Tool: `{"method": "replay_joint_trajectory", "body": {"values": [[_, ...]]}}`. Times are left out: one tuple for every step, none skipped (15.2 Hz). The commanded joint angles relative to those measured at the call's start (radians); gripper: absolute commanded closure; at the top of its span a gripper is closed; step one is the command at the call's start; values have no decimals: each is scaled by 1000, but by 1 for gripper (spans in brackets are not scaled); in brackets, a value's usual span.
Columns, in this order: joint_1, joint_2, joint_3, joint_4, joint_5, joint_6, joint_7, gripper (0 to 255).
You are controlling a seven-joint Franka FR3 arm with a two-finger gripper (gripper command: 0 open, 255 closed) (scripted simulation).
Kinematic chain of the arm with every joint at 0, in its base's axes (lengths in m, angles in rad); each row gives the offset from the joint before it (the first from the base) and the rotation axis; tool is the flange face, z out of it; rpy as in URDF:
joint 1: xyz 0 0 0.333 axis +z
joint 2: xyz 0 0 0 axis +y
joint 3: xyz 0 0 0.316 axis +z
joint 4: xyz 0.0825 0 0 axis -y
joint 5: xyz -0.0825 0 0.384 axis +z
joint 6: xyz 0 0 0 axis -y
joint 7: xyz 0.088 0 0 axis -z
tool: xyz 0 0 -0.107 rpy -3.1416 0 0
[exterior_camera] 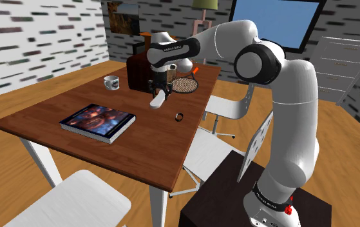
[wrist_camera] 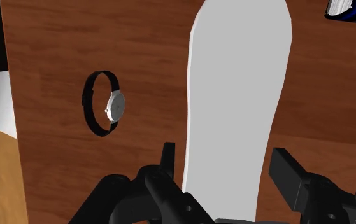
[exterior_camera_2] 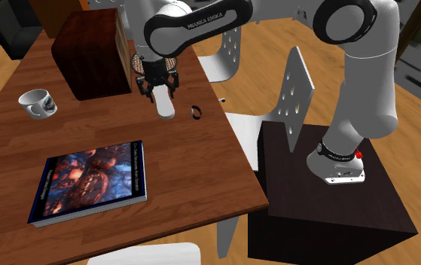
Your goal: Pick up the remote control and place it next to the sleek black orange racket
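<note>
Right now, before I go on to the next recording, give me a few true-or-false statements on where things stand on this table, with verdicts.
1. The gripper is shut on the white remote control. True.
2. The mug stands on the book. False: it stands on the bare table, apart from the book.
3. A wristwatch lies on the table close to the held remote control. True.
4. The racket lies on the book. False: it lies at the table's far end, by the brown box.
5. The book lies open. False: it is closed, cover up.
</note>
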Motion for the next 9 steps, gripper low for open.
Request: {"method": "replay_joint_trajectory", "body": {"values": [[1,-2,0,23,0,-25,1,255],[1,-4,1,34,0,-37,0,255],[-14,-10,-5,23,3,-33,-20,255],[-28,-16,-11,15,5,-30,-41,255],[-43,-21,-17,8,7,-28,-62,255],[-57,-25,-23,2,9,-25,-83,255],[-72,-28,-30,-3,11,-24,-103,255],[-86,-30,-36,-6,14,-23,-124,255],[-101,-32,-43,-7,16,-22,-146,255]]}}
